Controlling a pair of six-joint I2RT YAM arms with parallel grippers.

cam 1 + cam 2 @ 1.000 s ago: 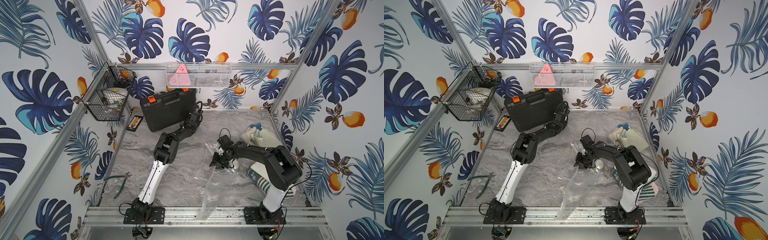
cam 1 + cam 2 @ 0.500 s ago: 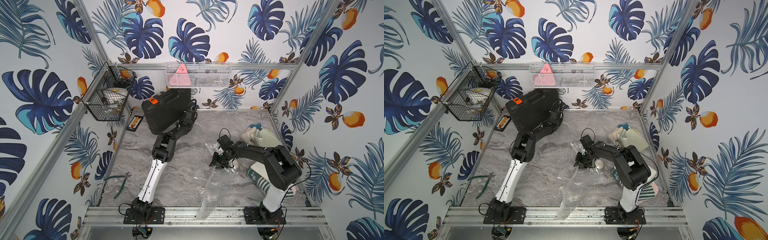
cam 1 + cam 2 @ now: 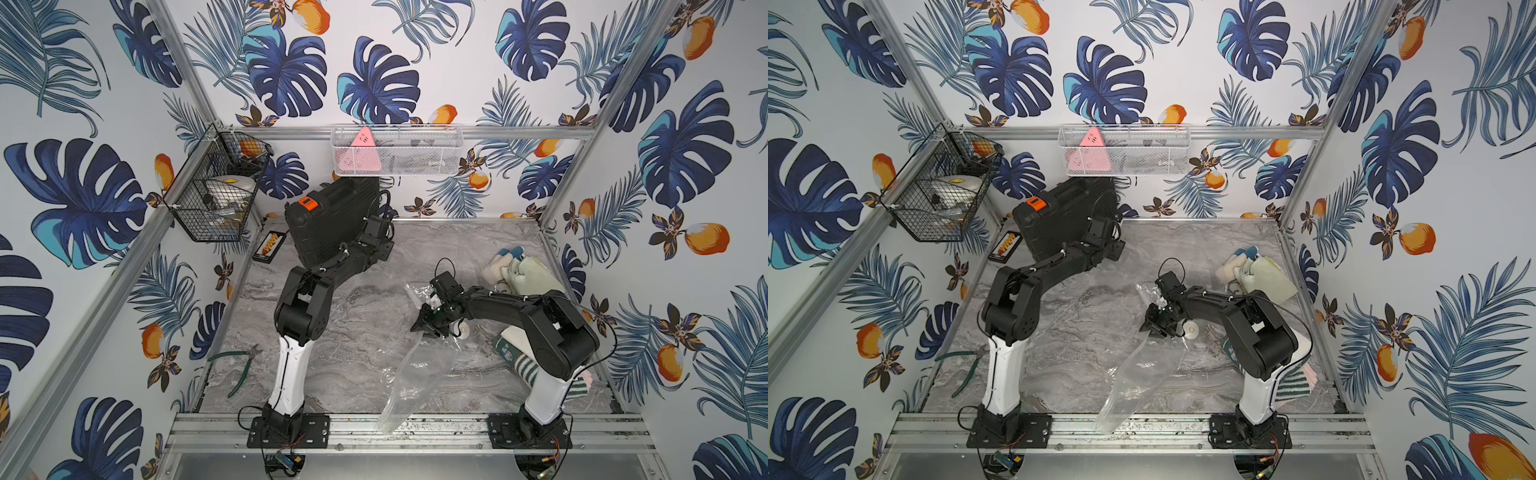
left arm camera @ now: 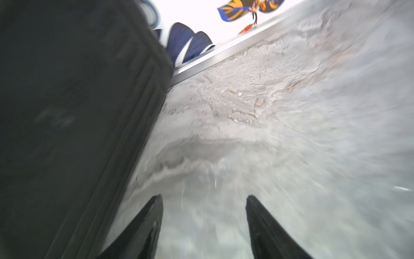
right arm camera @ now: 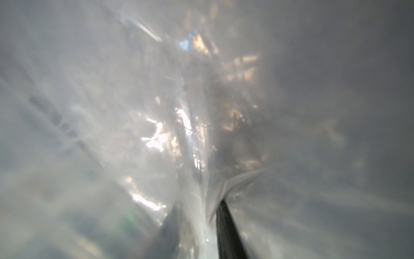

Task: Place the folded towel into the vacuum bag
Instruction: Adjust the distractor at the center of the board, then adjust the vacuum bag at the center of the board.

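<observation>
The vacuum bag (image 3: pixel 415 374) is a clear crinkly sheet; it runs from mid-table down over the front rail, and its white valve (image 3: pixel 463 330) lies beside my right gripper (image 3: pixel 426 328). That gripper is shut on a fold of the bag (image 5: pixel 179 112), with plastic bunched between the fingertips (image 5: pixel 221 215). The folded towel (image 3: pixel 536 278), pale yellow-green, lies at the back right, apart from both grippers. My left gripper (image 4: pixel 203 197) is open and empty, low over the table beside a black case (image 4: pixel 78 112) at the back left (image 3: pixel 380 243).
The black case (image 3: pixel 332 224) stands tipped up against the back wall. A striped green-white cloth (image 3: pixel 525 368) lies under my right arm. Pliers (image 3: pixel 245 365) lie at the front left. A black wire basket (image 3: pixel 216 199) and a white mesh basket (image 3: pixel 395 151) hang on the walls.
The black case has turned while standing on edge, and my left arm has swung back and left with it. The right arm and the bag have moved slightly left.
</observation>
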